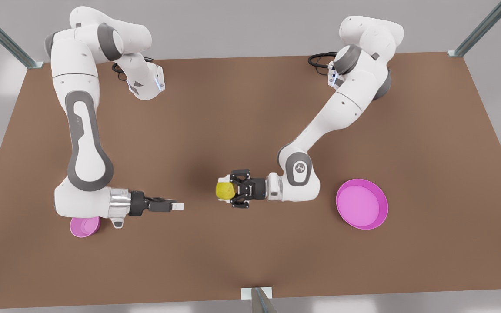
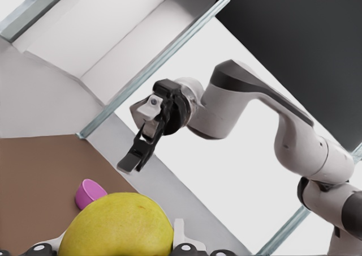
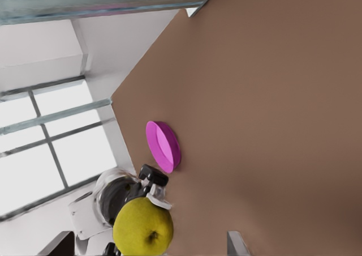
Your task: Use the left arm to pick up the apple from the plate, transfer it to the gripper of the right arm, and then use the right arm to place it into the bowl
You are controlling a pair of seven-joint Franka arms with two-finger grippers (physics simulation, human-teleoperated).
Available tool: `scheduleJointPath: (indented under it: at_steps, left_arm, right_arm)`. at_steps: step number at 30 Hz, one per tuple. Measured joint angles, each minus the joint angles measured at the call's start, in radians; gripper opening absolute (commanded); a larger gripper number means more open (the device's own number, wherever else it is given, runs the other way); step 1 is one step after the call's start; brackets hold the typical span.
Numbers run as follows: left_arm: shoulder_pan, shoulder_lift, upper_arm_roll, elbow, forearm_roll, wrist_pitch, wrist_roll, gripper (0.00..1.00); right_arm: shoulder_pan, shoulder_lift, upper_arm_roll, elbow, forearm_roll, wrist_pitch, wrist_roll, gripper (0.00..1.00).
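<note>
Front view, L to R. Bowl [image 1: 84, 226] sits on the table [image 1: 250, 130] behind my right gripper [image 1: 180, 205], tucked part under that arm's wrist. Right gripper hangs level over the table, aimed at the apple [image 1: 225, 190]. A gap lies between its tip and the fruit, no contact. It's open. My left gripper [image 1: 223, 190] faces it, jaws clamped on the apple's sides. Apple is yellow-green, off the table, sticking out past my fingertips toward the right gripper. Plate [image 1: 361, 203] lies behind my left gripper, beyond the wrist.
</note>
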Motion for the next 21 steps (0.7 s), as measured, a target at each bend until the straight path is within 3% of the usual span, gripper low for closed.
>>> scheduleJointPath:
  at_steps: [7, 21]
  left_arm:
    - [-0.014, 0.03, -0.004, 0.006, -0.065, 0.039, 0.312, 0.74]
    - [-0.02, 0.034, -0.026, 0.01, -0.1, 0.054, 0.68, 0.75]
  right_arm:
    - [-0.015, -0.022, 0.086, -0.177, 0.306, 0.045, -0.167, 1.0]
    - [-0.001, -0.014, 0.135, -0.248, 0.315, 0.096, -0.448, 1.0]
